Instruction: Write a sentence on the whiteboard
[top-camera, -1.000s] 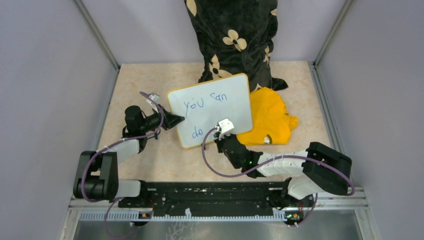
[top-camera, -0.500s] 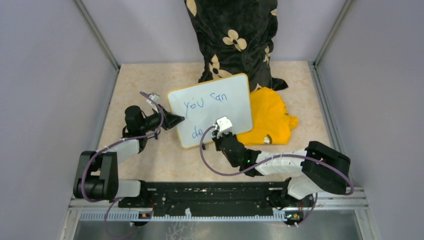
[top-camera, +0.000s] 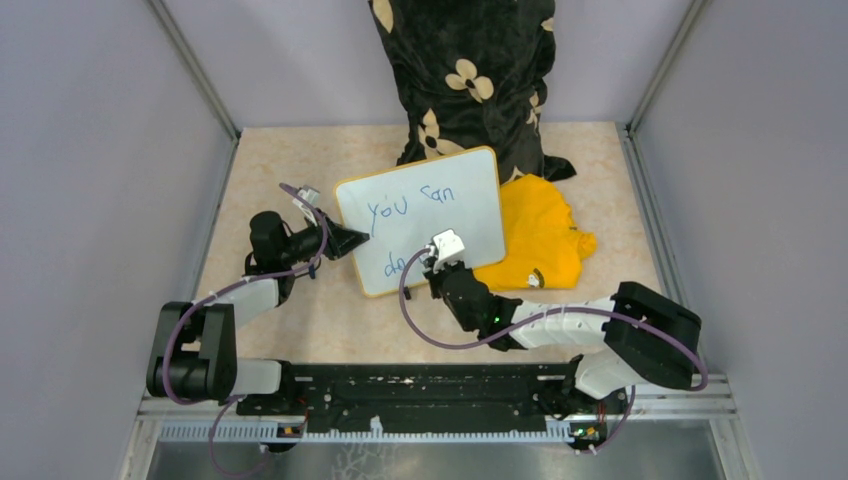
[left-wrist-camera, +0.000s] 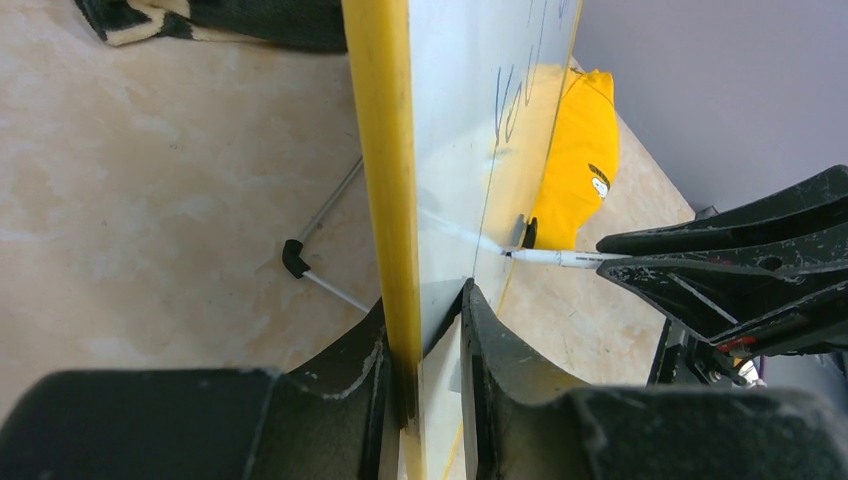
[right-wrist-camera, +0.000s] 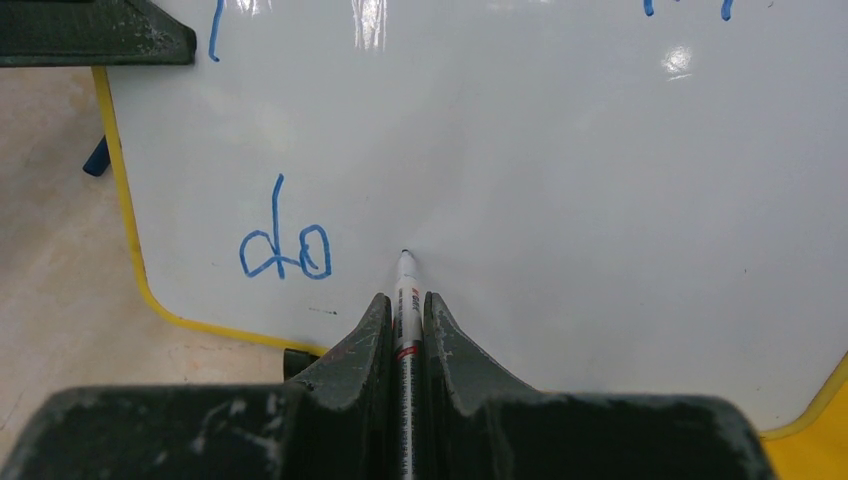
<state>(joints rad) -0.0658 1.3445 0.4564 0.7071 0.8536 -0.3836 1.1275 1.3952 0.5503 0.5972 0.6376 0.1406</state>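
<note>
- Right wrist view showed the marker (right-wrist-camera: 405, 340) with its tip on the whiteboard (right-wrist-camera: 560, 150), just to the right of the blue word "do" in the lower left of the frame.
- The sentence (top-camera: 410, 203) was only partly written: "you can" stood on the upper line and "do" on the lower line, so the step in hand seemed to be the start of the next word.
- The next move probably called for a light, steady pressure of the tip and short strokes toward the right, with a small gap left after "do" and enough room kept before the yellow frame.
- The right gripper (right-wrist-camera: 405, 298) had its fingers drawn close together and clamped on the marker, which pointed straight ahead between them.
- The left gripper (left-wrist-camera: 420, 325) was closed on the left edge of the board, one finger on each side of the yellow frame, and seemed to hold the board steady for the writing.
- In the top view the whiteboard stood in the middle of the frame on the table (top-camera: 280, 160), with the yellow cloth (top-camera: 545, 235) just beside its right edge and the dark flowered cloth (top-camera: 470, 70) behind it.
</note>
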